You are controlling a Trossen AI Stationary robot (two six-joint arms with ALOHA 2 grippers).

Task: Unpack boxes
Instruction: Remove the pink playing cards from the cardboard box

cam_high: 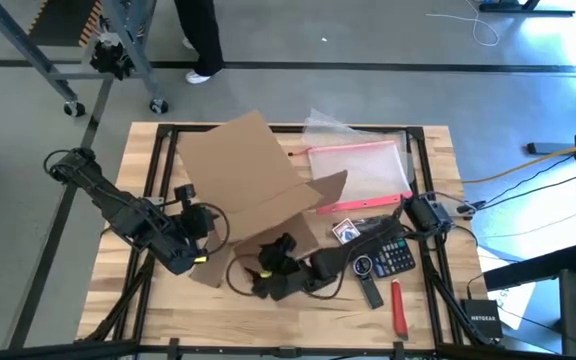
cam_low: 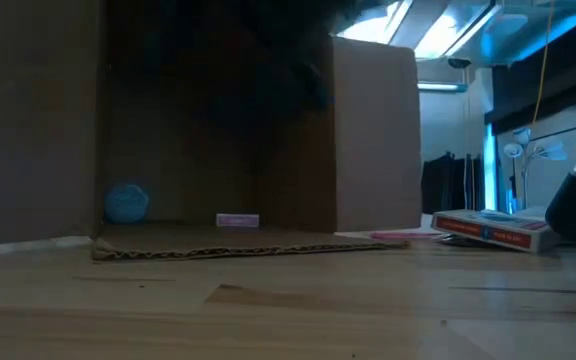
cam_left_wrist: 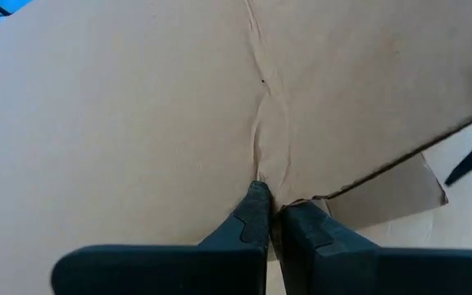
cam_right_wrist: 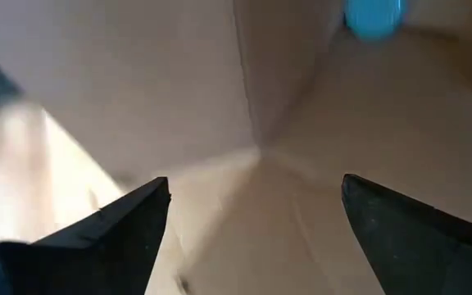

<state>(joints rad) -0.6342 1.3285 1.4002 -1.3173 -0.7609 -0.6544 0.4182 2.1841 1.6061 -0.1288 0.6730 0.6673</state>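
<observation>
pouch (cam_high: 358, 170) | calculator (cam_high: 396, 257) | red pen (cam_high: 400, 309) | card deck (cam_low: 493, 229)

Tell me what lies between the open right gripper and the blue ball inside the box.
Nothing but bare cardboard. In the right wrist view the right gripper is open in front of the cardboard box's mouth, and only the box's inner wall and corner fold stretch up to the blue ball.

Matt corrugated cardboard box (cam_high: 253, 175); wooden table (cam_high: 438, 300)
</observation>
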